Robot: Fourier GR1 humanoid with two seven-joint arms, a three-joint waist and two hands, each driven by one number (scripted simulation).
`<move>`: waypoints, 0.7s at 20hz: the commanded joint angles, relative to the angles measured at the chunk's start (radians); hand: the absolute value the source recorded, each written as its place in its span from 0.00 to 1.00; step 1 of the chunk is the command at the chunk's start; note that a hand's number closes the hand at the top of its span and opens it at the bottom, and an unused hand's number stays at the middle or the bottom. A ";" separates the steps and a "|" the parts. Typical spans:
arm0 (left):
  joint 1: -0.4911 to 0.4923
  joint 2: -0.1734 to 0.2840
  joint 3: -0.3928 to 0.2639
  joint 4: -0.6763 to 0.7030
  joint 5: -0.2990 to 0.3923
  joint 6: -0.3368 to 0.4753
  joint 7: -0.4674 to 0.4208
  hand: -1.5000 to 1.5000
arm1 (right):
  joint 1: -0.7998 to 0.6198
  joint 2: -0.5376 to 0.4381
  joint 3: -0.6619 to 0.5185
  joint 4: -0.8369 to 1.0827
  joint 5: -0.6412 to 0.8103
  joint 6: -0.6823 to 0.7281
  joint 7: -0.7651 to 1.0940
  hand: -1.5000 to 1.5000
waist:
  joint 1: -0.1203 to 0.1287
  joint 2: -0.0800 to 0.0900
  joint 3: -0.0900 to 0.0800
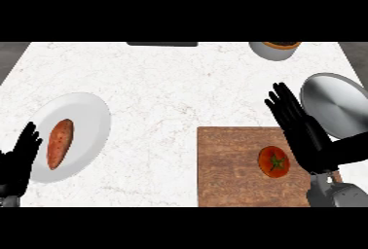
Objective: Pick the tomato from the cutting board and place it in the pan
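A red tomato with a green stem lies on the wooden cutting board at the lower right. My right hand hovers just to the tomato's right, fingers straight and pointing away, open and holding nothing. The grey pan sits at the right edge, its black handle running under my right hand. My left hand rests open at the lower left edge, fingers up.
A white plate holding a sweet potato lies at the left, next to my left hand. A grey bowl stands at the back right. A dark flat object lies at the counter's far edge.
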 commanded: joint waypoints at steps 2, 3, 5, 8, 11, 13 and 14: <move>-0.097 -0.024 -0.016 -0.050 -0.037 0.027 0.000 0.50 | -0.022 -0.076 0.016 -0.011 0.013 0.166 -0.053 1.00 | -0.031 0.003 0.004; -0.134 -0.012 -0.015 -0.073 -0.026 -0.003 -0.020 0.50 | -0.021 -0.120 0.005 0.059 0.013 0.266 -0.136 1.00 | -0.028 0.006 0.006; -0.185 -0.011 -0.016 -0.121 -0.025 -0.026 -0.072 0.50 | -0.034 -0.180 0.060 0.045 0.079 0.369 -0.205 1.00 | -0.025 0.005 0.006; -0.197 -0.077 -0.077 -0.154 -0.027 -0.018 -0.049 0.50 | -0.008 -0.252 -0.013 0.066 0.313 0.250 -0.385 1.00 | -0.060 -0.002 0.007; -0.205 -0.070 -0.050 -0.141 -0.009 -0.021 -0.044 0.50 | 0.106 -0.271 -0.128 0.039 0.361 0.154 -0.606 0.00 | -0.101 -0.007 0.008; -0.187 -0.071 -0.057 -0.153 -0.026 -0.007 -0.046 0.50 | 0.173 -0.285 -0.176 0.037 0.424 0.087 -0.729 0.00 | -0.092 -0.008 0.008; -0.185 -0.086 -0.065 -0.152 -0.037 0.004 -0.058 0.50 | 0.221 -0.325 -0.224 0.036 0.409 0.104 -0.783 0.00 | -0.094 -0.007 0.007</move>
